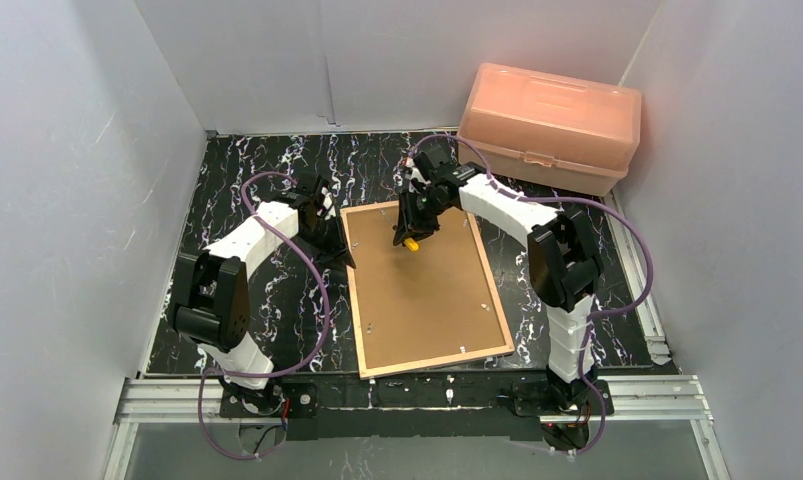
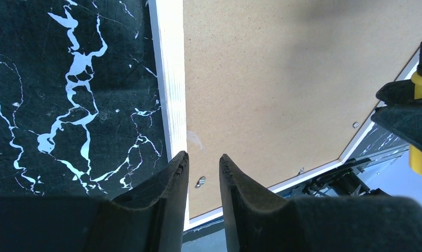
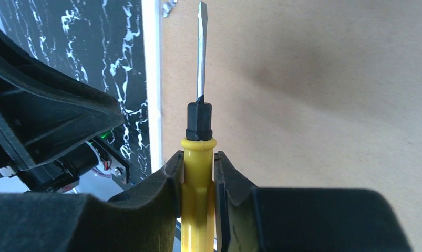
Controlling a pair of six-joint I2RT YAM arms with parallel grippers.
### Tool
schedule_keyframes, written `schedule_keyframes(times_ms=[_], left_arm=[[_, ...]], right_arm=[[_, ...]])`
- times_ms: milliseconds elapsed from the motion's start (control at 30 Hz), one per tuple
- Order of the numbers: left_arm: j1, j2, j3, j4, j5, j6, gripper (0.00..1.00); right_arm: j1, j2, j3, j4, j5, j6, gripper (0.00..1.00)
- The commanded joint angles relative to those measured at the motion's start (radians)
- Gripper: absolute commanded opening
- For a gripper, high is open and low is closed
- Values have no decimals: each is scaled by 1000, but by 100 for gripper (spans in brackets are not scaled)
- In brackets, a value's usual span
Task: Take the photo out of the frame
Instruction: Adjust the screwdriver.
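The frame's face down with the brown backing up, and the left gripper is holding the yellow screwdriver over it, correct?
No: the right gripper holds the yellow screwdriver, as the right wrist view shows; the left gripper is open and holds nothing. The frame does lie face down, brown backing up.

You're looking at a table top [image 1: 267,180] in black with white marble veining across the middle of the overhead view. At its centre the frame [image 2: 169,79] shows a pale, whitish wood edge around a plain tan-brown backing board [image 2: 282,79], finely speckled. In the upper right there's a translucent salmon-pink box [image 1: 552,120]. The screwdriver [image 3: 198,184] has a yellow handle, a black collar and a silver shaft. Your left gripper [image 2: 203,168] and right gripper [image 3: 198,165] are matte black. The arms [image 1: 507,205] are white with black joints, the cables [image 1: 645,258] purple — and the walls [image 1: 67,200] pale grey.
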Motion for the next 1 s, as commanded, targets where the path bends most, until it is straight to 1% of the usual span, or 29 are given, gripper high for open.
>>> schedule_keyframes(times_ms=[0, 133, 300, 433, 667, 800, 967], left_arm=[[-1, -27, 6, -61, 1, 51, 27], [-2, -17, 3, -54, -22, 64, 30], [3, -11, -24, -19, -25, 58, 34], [10, -2, -41, -5, -25, 74, 34], [20, -10, -84, 39, 3, 72, 34], [22, -13, -91, 48, -1, 76, 34], [39, -13, -113, 71, 18, 67, 32]], right_arm=[[53, 28, 55, 31, -27, 68, 1], [114, 33, 52, 49, -7, 92, 1], [146, 65, 80, 41, -3, 120, 1], [153, 108, 136, 7, -2, 128, 1], [158, 150, 161, 8, 2, 144, 1], [159, 189, 224, -37, -3, 152, 1], [160, 220, 270, -52, -13, 173, 1]])
